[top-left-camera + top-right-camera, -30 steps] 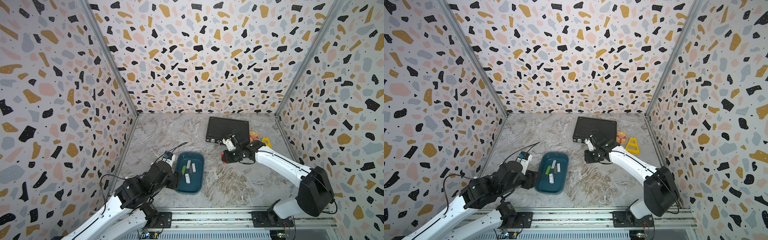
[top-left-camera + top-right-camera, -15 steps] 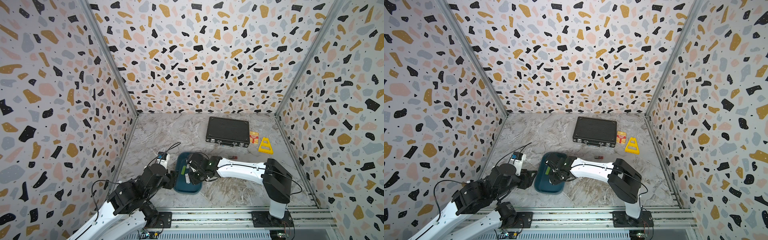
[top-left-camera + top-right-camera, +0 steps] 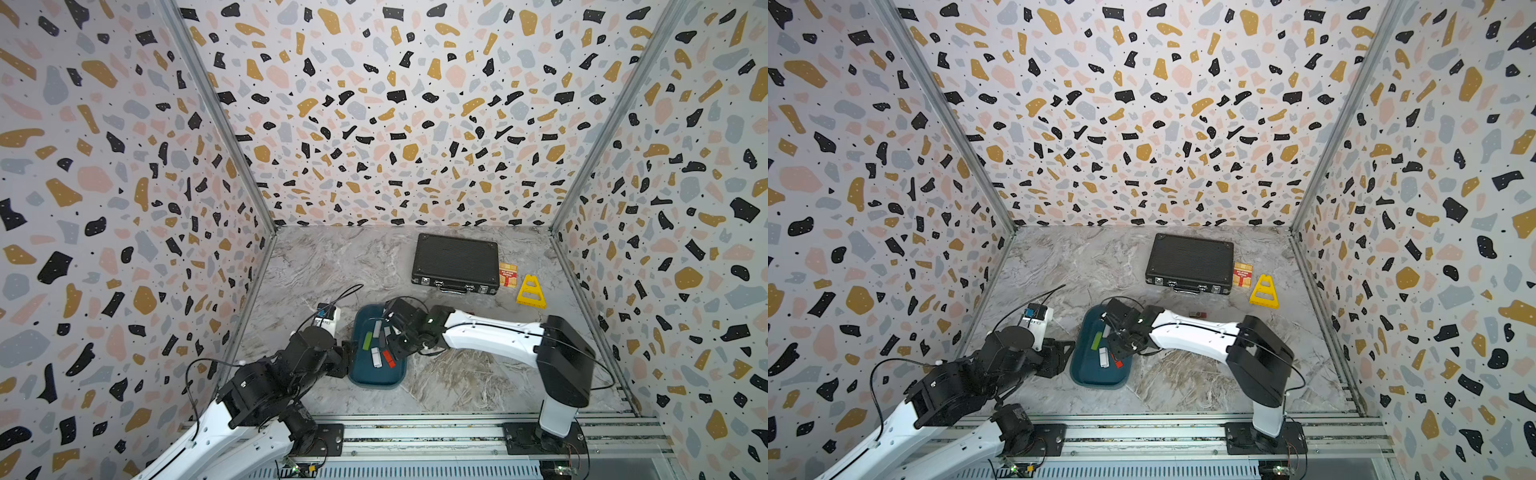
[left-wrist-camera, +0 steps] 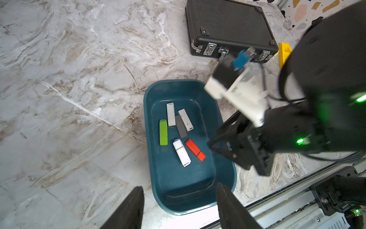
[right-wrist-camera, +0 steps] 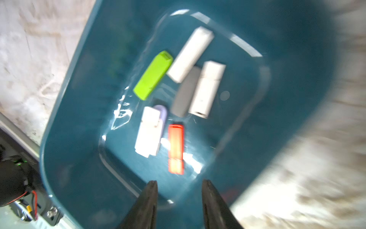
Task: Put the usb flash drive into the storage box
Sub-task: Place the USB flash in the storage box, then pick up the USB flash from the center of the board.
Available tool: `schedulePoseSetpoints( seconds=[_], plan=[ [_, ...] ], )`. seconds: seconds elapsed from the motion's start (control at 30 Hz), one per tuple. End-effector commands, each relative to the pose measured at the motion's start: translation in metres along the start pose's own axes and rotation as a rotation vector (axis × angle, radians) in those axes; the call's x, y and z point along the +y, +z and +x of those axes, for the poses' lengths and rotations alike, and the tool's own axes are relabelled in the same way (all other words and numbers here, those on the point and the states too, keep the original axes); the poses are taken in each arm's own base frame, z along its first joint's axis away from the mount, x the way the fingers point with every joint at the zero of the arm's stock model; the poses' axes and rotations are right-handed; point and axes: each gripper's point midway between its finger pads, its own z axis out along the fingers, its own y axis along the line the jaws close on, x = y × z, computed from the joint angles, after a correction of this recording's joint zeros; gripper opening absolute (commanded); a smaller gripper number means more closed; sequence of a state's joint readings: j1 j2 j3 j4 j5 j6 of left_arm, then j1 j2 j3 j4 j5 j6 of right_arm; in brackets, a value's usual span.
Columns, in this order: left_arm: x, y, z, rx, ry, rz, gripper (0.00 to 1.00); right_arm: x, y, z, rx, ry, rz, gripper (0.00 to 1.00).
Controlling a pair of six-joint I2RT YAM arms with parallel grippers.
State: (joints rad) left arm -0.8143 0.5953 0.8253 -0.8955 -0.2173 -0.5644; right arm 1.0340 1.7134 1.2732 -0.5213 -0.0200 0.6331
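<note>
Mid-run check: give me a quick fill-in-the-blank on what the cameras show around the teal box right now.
The right gripper hangs over the storage box with its jaws ___. In the box, the red flash drive lies side by side with a ___ one. The black briefcase at the back is ___. The triangle frame beside it is ___.
Missing words: open; white; closed; yellow.

Marbled tabletop (image 3: pixel 332 266) with storage box (image 3: pixel 376 379), black briefcase (image 3: pixel 455 262), card packet (image 3: pixel 508 274), yellow triangle (image 3: pixel 531 293).

Teal storage box (image 4: pixel 147 123), red drive (image 4: pixel 195 149), lime drive (image 4: pixel 163 132), black ribbed briefcase (image 4: pixel 227 23)
</note>
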Motion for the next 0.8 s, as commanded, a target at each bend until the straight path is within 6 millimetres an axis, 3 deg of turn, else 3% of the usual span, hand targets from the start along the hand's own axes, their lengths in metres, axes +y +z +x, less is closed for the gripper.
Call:
schedulePoseSetpoints(
  seconds=[0.0, 0.13, 0.23, 0.37, 0.5, 0.63, 0.77],
  plan=[
    [-0.016, 0.01, -0.002, 0.036, 0.049, 0.054, 0.62, -0.054, -0.064, -0.024, -0.17, 0.049, 0.058, 0.44],
    [-0.058, 0.036, -0.012, 0.126, 0.158, 0.16, 0.62, -0.151, -0.093, -0.005, -0.257, 0.173, 0.214, 0.48],
    [-0.086, 0.07, -0.023, 0.181, 0.287, 0.165, 0.61, -0.213, -0.096, 0.027, -0.254, 0.32, 0.299, 0.5],
    [-0.143, 0.116, -0.037, 0.251, 0.485, 0.215, 0.62, -0.267, -0.088, 0.066, -0.235, 0.529, 0.321, 0.51],
    [-0.178, 0.17, -0.037, 0.357, 0.599, 0.245, 0.62, -0.296, -0.082, 0.09, -0.224, 0.68, 0.319, 0.51],
    [-0.202, 0.224, -0.028, 0.437, 0.694, 0.283, 0.62, -0.305, -0.077, 0.097, -0.224, 0.722, 0.303, 0.51],
    [-0.219, 0.262, -0.022, 0.467, 0.753, 0.322, 0.62, -0.306, -0.074, 0.1, -0.232, 0.733, 0.3, 0.51]
  ],
)
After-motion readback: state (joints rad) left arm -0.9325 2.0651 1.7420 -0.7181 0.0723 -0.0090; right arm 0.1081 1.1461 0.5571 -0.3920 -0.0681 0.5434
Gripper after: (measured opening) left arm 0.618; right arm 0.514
